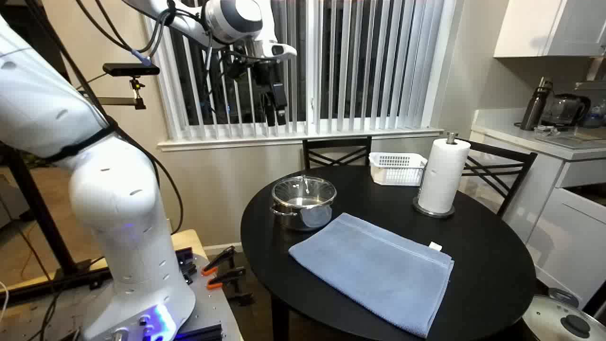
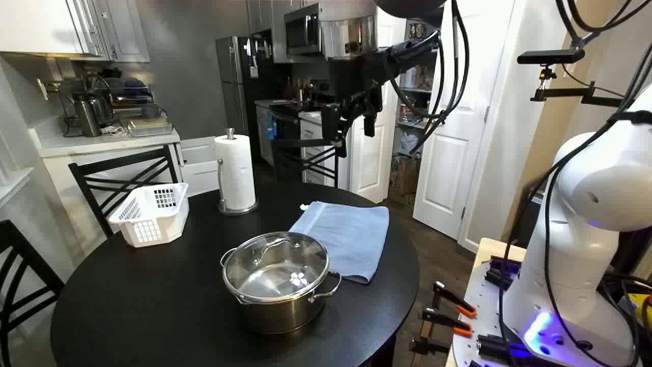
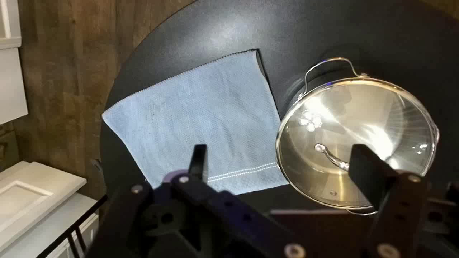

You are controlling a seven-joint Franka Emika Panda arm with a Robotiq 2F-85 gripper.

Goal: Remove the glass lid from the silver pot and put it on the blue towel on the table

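Observation:
The silver pot (image 1: 305, 218) (image 2: 280, 316) stands on the black table (image 1: 487, 265). The glass lid (image 1: 293, 192) (image 2: 272, 270) lies on its rim, with a shiny metal arched handle on top. The blue towel (image 1: 374, 270) (image 2: 351, 234) lies flat beside the pot. My gripper (image 1: 276, 118) (image 2: 354, 130) is high above the table, open and empty. In the wrist view the fingers (image 3: 279, 154) are wide apart. The towel (image 3: 200, 118) is on the left, the lid (image 3: 315, 172) on the right. The right finger covers part of the lid and its handle.
A white basket (image 1: 397, 170) and a paper towel roll (image 1: 445, 175) stand on the table's far side from the towel. Black chairs (image 2: 127, 173) surround the table. Another glass lid with a dark knob (image 1: 575, 324) is past the table edge. Clamps (image 2: 448, 321) sit by the robot base.

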